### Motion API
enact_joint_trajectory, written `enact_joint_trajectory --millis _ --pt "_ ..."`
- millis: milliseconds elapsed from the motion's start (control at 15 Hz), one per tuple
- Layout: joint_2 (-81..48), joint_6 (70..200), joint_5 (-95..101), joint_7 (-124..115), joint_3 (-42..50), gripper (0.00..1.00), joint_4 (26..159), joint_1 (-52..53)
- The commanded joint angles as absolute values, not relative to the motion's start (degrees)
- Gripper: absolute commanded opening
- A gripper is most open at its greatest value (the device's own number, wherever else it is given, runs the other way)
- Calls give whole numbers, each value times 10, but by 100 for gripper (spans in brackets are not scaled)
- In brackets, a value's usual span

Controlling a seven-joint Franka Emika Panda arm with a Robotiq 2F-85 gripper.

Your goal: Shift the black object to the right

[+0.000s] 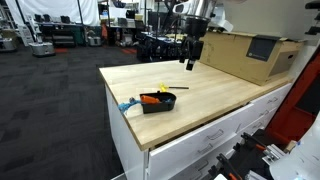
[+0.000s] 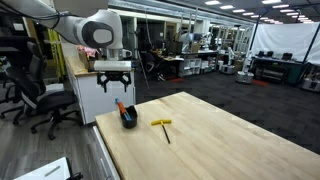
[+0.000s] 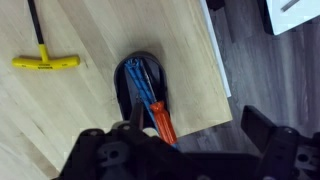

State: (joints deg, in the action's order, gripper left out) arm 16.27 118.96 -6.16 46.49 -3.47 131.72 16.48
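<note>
One black holder (image 3: 143, 58), filled with blue and orange tools (image 3: 152, 105), is seen at the centre of the wrist view, near the wooden table's (image 3: 70, 115) edge. A yellow T-handle key (image 3: 45, 62) is laid at upper left. The gripper (image 3: 185, 150) is held spread and empty above the holder, apart from it.

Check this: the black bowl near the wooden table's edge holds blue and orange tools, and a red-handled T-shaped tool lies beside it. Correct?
No: the T-shaped tool has a yellow handle, not red, per the wrist view. The black bowl near the edge of the wooden table does hold blue and orange tools.
</note>
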Motion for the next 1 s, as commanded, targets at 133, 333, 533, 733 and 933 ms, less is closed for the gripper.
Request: enact_joint_trajectory --millis 133,333,533,733,933 --pt "111 1198 -35 563 -55 100 1304 161" --pt "123 1189 -37 546 -62 100 1315 156" --pt "110 1189 -32 547 -65 100 1311 155" --pt "93 1213 -28 569 -66 100 1320 157" --pt "83 1260 -31 567 -67 100 1344 154"
